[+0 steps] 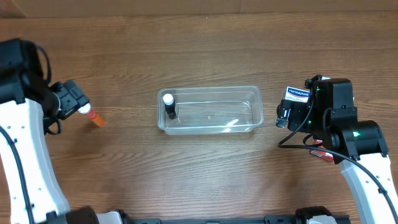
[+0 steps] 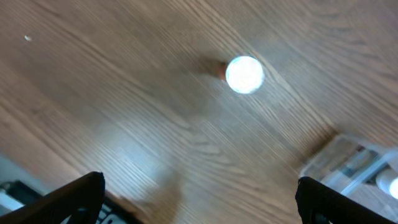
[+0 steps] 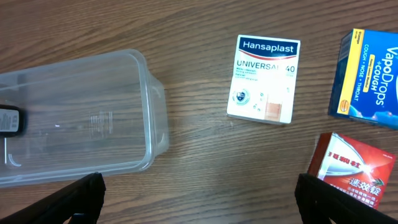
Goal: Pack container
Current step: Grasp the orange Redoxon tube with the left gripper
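The clear plastic container (image 1: 217,115) lies in the middle of the table. A small black bottle with a white cap (image 1: 169,106) stands in its left end. My left gripper (image 1: 76,101) is open and empty, above a small orange bottle with a white cap (image 1: 93,117). In the left wrist view the cap (image 2: 244,74) sits well ahead of the open jaws (image 2: 199,205). My right gripper (image 1: 286,115) is open and empty just right of the container. In the right wrist view the container wall (image 3: 152,124) is ahead-left of the jaws (image 3: 199,202).
A white Hansaplast box (image 3: 264,78), a blue VapoDrops box (image 3: 370,74) and a red box (image 3: 354,174) lie right of the container. In the overhead view the Hansaplast box (image 1: 297,94) and the red box (image 1: 320,154) partly show under the right arm.
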Available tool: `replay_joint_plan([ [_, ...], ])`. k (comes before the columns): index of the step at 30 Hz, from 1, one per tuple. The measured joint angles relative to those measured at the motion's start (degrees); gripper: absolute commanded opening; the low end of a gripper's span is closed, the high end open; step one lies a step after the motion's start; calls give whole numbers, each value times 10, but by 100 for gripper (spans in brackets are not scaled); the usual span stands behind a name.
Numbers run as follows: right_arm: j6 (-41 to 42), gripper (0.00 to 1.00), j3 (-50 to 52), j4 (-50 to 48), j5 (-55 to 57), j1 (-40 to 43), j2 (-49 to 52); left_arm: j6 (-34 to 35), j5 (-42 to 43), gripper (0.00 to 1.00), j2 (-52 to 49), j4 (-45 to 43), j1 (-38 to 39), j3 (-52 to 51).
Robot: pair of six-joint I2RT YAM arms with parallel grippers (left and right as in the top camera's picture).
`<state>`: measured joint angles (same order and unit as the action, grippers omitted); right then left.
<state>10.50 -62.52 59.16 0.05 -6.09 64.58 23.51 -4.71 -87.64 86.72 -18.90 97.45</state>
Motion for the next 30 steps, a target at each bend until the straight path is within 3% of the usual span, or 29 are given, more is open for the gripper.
replay_joint_plan([
  [4,0,100,0,0,0,0,0,-26,30,100,-80,-46,-26,-16],
  [11,0,100,0,0,0,0,0,-42,39,100,-182,-99,6,-19],
  [13,0,100,0,0,0,0,0,-43,40,96,-200,-111,13,-19],
  [19,0,100,0,0,0,0,0,-46,41,48,-242,-115,17,-19],
  [27,0,100,0,0,0,0,0,-53,41,4,-242,-99,17,-19],
  [30,0,100,0,0,0,0,0,-53,40,4,-242,-84,20,-19],
])
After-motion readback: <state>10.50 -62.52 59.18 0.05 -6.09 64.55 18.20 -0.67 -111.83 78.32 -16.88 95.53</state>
